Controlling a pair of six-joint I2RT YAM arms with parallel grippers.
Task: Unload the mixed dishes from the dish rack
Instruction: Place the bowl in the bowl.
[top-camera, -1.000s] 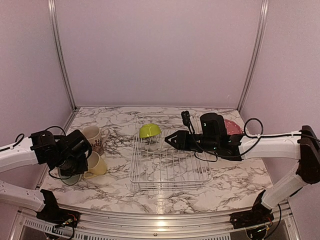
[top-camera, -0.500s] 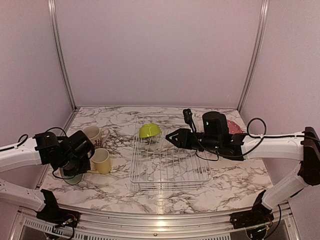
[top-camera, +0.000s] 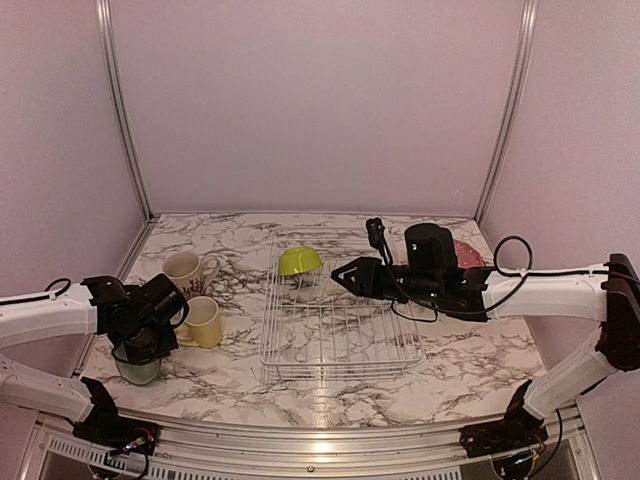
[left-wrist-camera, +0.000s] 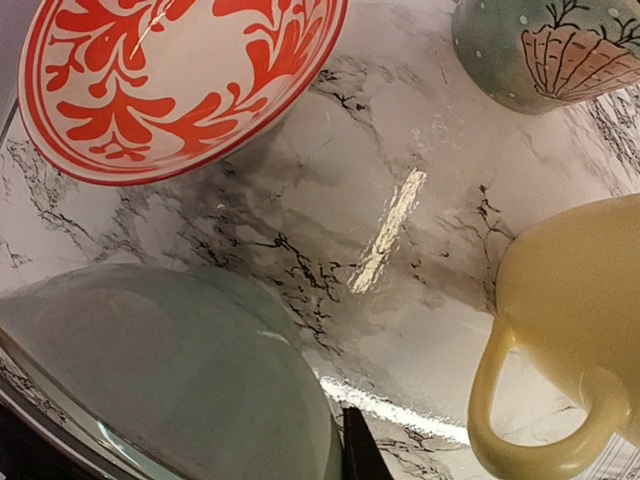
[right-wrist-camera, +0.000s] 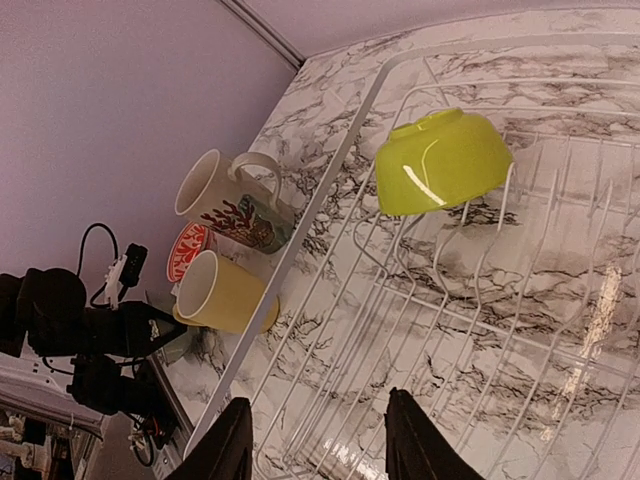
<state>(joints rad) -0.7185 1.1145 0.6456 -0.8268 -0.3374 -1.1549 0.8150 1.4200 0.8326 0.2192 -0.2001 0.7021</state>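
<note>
The dish rack (top-camera: 340, 340) lies under the right end effector (top-camera: 342, 277), its long axis running from the arms' side of the desk (top-camera: 480, 350) towards the back wall. This end effector hovers low above the wires with its two fingers (right-wrist-camera: 234, 445) spread apart and holding nothing.

Just ahead of it, at the far end of the rack, is the lime bowl (top-camera: 300, 262), the only dish I can see inside. It is turned over and tilted, its base up and its mouth facing down to the wires, leaning on an upright wire.

The left end effector (top-camera: 140, 345) appears closed on the rim of the pale-green bowl (left-wrist-camera: 170, 380), low over the desk. Ahead of it are the red-patterned bowl (left-wrist-camera: 180, 80), the yellow mug (top-camera: 205, 322) and the cream patterned mug (top-camera: 188, 270). Both mugs stand upright, and the yellow handle points to this end effector.

I judge that the left arm is putting down one unloaded bowl, with the lime bowl next. For that, the right end effector should advance and catch the raised rim, one finger under it, without hooking a wire.
</note>
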